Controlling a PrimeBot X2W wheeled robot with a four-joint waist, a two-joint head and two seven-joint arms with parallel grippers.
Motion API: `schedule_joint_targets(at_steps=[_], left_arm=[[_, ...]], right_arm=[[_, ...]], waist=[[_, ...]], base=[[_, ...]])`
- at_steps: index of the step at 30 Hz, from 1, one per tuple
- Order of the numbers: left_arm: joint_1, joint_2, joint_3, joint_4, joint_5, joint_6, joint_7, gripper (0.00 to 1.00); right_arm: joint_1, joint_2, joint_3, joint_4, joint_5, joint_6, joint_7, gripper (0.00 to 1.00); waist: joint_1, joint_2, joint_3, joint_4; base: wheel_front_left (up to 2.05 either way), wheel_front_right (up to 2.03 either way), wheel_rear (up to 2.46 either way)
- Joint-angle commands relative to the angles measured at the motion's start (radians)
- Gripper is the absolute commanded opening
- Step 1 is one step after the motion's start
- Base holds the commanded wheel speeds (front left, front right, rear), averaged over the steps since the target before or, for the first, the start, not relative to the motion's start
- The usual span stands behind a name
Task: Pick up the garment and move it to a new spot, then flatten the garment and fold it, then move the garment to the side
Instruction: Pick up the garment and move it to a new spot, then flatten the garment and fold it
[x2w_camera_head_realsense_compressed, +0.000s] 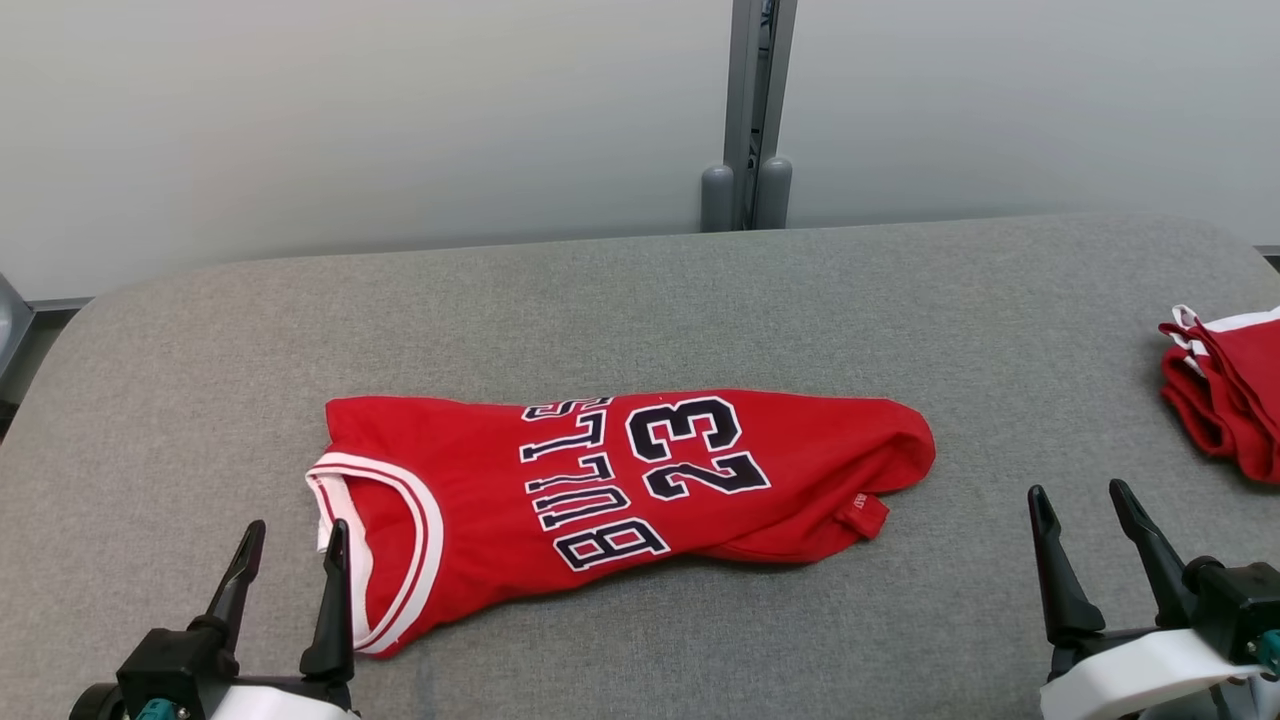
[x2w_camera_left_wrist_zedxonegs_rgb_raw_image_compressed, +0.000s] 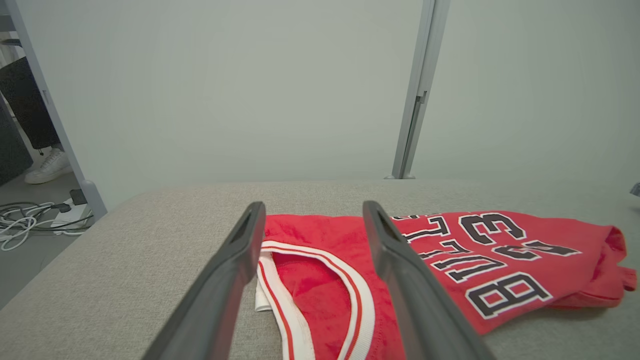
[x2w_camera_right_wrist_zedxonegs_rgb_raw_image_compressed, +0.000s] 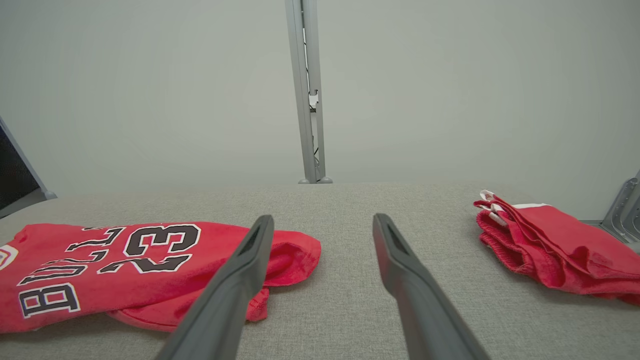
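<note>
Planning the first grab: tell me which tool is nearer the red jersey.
Left. The left tool hangs at the white-trimmed end of the jersey, one finger overlapping it in the head view. The right tool stands off past the opposite end, with bare cushion between.

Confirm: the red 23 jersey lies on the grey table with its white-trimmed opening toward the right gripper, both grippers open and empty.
No. The white-trimmed opening of the jersey lies toward the left gripper, not the right gripper, as the head view shows. The rest stands.
</note>
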Motion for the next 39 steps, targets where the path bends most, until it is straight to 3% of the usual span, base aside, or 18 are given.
schedule_joint_targets(at_steps=[1,19,32,39], left_arm=[[-0.006,0.007,0.001,-0.002,0.007,0.006,0.000,1.00],[-0.037,0.015,-0.019,-0.015,0.008,0.010,0.012,1.00],[-0.119,0.004,-0.119,0.091,-0.038,-0.105,0.117,1.00],[-0.144,-0.003,-0.137,0.170,-0.065,-0.139,0.141,1.00]], right_arm=[[-0.001,-0.003,-0.001,-0.005,-0.003,0.000,0.000,1.00],[-0.022,0.000,0.000,0.000,0.001,0.000,-0.012,1.00],[-0.070,0.000,0.004,-0.008,-0.003,0.000,-0.020,1.00],[-0.090,0.000,0.005,0.000,-0.002,0.000,-0.029,1.00]], waist=[[0.0000,-0.0001,0.002,0.000],[0.0000,-0.0001,0.039,0.003],[0.0000,-0.0001,0.161,0.010],[0.0000,-0.0001,0.192,0.008]], base=[[0.00,0.00,0.00],[0.00,0.00,0.00],[0.00,0.00,0.00],[0.00,0.00,0.00]])
